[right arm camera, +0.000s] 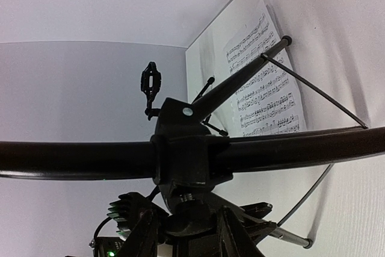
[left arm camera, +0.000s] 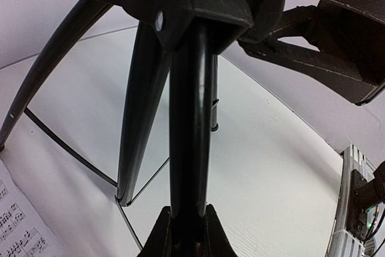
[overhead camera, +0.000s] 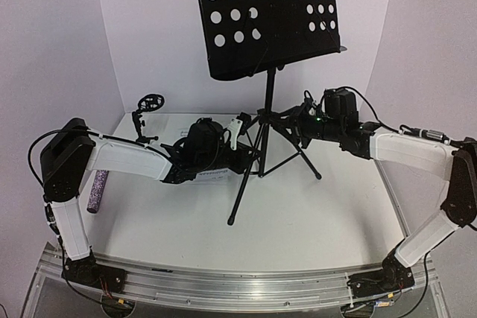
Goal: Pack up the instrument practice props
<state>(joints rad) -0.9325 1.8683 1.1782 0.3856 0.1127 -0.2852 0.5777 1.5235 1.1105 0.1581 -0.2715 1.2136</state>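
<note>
a white table (overhead camera: 320, 221) stands in a corner between plain white walls (overhead camera: 45, 50), which look a little violet in the soft, even light. a metal rail (overhead camera: 238, 284) runs along its near edge.

White shells on the long links of the left arm (overhead camera: 123, 156) and right arm (overhead camera: 414, 150), black joints, black cables looping off. Left gripper (left arm camera: 186, 215) and right gripper (right arm camera: 187, 215) matte black, with a green light beside the right one.
</note>
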